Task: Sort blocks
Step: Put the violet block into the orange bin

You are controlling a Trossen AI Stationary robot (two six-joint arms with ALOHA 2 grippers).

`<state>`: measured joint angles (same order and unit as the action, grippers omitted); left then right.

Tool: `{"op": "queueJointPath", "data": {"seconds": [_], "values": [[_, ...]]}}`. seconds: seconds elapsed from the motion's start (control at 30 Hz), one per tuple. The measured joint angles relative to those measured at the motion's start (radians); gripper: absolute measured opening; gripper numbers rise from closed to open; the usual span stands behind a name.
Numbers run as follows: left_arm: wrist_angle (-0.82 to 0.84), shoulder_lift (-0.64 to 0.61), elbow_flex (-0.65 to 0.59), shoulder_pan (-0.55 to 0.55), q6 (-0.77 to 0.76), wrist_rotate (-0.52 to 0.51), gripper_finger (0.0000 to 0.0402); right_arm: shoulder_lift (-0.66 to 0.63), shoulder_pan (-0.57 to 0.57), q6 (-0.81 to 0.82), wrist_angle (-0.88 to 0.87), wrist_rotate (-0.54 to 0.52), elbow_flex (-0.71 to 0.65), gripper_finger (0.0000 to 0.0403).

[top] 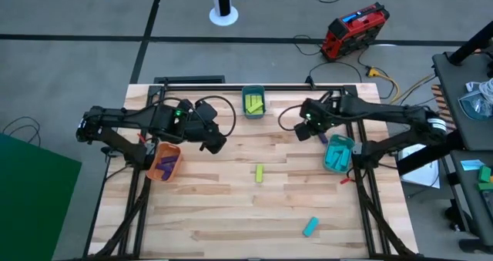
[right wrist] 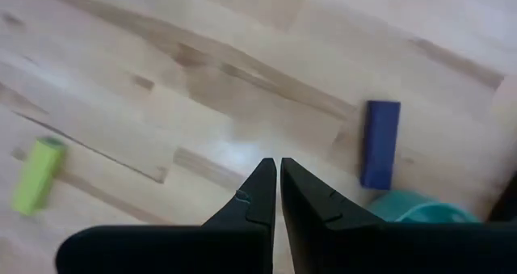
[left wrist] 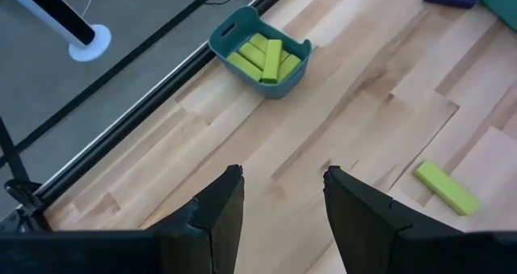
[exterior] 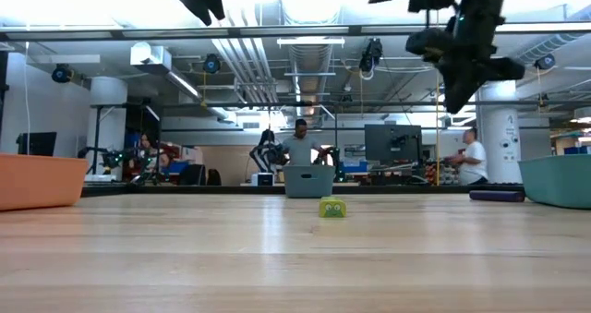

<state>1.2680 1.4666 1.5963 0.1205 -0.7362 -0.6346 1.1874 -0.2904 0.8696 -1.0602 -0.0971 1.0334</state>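
A: Where are the blocks?

B: One yellow-green block [top: 259,172] lies loose near the middle of the counter [top: 231,222]. A cyan block [top: 310,227] sits nearer the front edge, to the right. A purple block [right wrist: 379,143] lies on the wood just beside the right-hand teal bin [top: 337,153].

A: And the rest?

B: Several yellow-green ones are in the teal bin at the back edge [left wrist: 262,52]. Purple ones are in the orange bin [top: 165,162] on the left, cyan ones in the right-hand teal bin.

A: The left gripper?

B: The left gripper [left wrist: 283,217] hangs above the counter near the orange bin, its fingers spread with nothing between them.

A: The right one?

B: The right gripper [right wrist: 279,195] is up over the wood close to the purple block, fingers pressed together, holding nothing.

A: Anything behind?

B: People [exterior: 300,145] stand in the room beyond the counter.
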Motion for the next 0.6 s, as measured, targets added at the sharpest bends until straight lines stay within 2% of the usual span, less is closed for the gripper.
{"op": "queueJointPath", "data": {"seconds": [0.33,0.6], "values": [[-0.004,0.0,0.0,0.0,-0.001,0.0,0.0151,0.249,-0.135,-0.278,-0.114,0.0,0.145,0.0012],[-0.004,0.0,0.0,0.0,-0.005,0.001,0.0151,0.364,-0.284,-0.472,-0.112,0.0,0.127,0.0012]]}}
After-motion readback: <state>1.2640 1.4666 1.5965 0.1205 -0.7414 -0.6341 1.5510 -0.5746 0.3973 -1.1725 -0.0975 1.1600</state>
